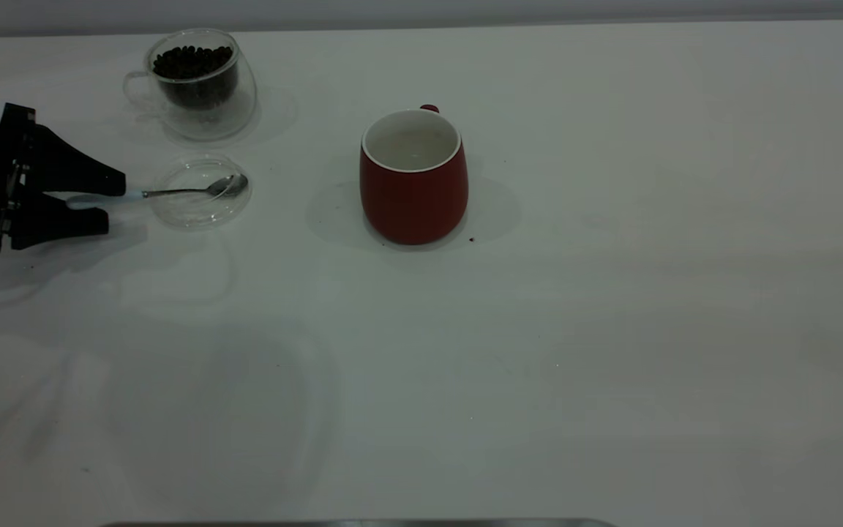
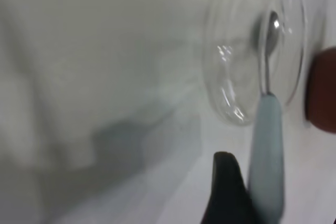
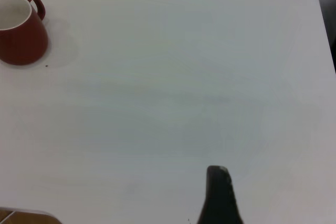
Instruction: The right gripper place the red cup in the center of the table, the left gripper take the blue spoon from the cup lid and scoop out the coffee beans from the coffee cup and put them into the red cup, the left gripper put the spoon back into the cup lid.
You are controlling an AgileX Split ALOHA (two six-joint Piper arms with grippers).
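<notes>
1. The worktop (image 1: 612, 329) is wide, white and plain; its far edge is in view at the top of the exterior view, while its left and right ends run out of that view.
2. The left end effector (image 1: 107, 199) enters from the exterior view's left edge, so most of its arm is cut off. It lies low and slanting down, pointing toward the cup lid (image 1: 180, 212), its 2 fingers spread apart with the pale handle of the blue spoon (image 1: 173, 192) between them; contact with the handle cannot be made out.
3. The red cup (image 1: 414, 194) stands upright near the worktop's middle, well apart from the other things, with only the top of its handle showing behind the rim.
4. The coffee cup (image 1: 198, 84) stands beyond the lid, holding coffee beans (image 1: 193, 62).
5. The spoon's bowl rests in the lid.
6. Only 1 finger (image 3: 219, 198) of the right end effector shows, over bare worktop; it is open.
</notes>
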